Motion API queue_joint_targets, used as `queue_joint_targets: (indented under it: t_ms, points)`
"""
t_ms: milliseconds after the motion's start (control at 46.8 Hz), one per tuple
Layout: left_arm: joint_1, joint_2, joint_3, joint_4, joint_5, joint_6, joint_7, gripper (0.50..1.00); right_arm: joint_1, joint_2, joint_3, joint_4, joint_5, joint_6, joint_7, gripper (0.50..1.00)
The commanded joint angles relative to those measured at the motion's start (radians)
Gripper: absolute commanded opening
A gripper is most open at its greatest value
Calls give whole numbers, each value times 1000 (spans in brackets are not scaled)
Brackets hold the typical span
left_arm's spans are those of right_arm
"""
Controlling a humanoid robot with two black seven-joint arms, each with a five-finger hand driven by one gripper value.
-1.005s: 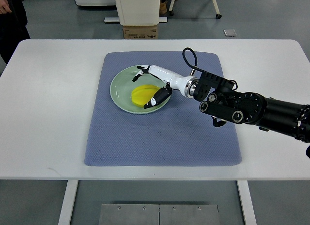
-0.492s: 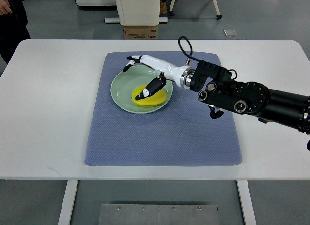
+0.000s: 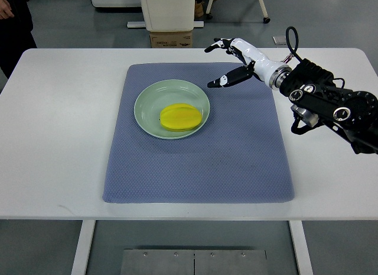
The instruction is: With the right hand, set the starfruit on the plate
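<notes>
Starfruit (image 3: 179, 117) is sitting flat on the plate (image 3: 147, 100), slightly right of the plate's center, nothing touching it. Plate is resting on the blue mat (image 3: 236, 162), in the mat's upper-middle area, left of frame center. Mat is lying on the white tabletop (image 3: 53, 139).

Right hand (image 3: 231, 62) is hanging in the upper right of the frame, over the mat's top right corner, well apart from the plate and starfruit. Fingers are spread and relaxed, gripping nothing; one dark fingertip is pointing down-left toward the plate, the others are reaching up-left past the mat's top edge. Its arm is coming in from the right edge, black segments with a looped cable near the wrist.

A person's dark sleeve is showing at the upper left corner, beyond the tabletop. A cardboard box (image 3: 172, 38) is sitting on the floor past the far edge.
</notes>
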Motion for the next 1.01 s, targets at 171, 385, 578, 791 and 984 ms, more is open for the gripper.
queue_joint_targets:
  t_ms: [171,385,578,791,984]
  points:
    - [0,0,0,0,0,0,0,1000,-130,-9,223,-25,1,-12,-26,998]
    - [0,0,0,0,0,1,0,1000,-222,-1,420,-30,1,-18,-48,998]
    - [0,0,0,0,0,1,0,1000,-288,8,555,-30,1,-49,-69,998]
    - [0,0,0,0,0,0,0,1000,-355,63,762,-25,7,-54,-131,1000]
    - [0,0,0,0,0,0,0,1000,-411,94,905,-21,11,-54,-134,1000]
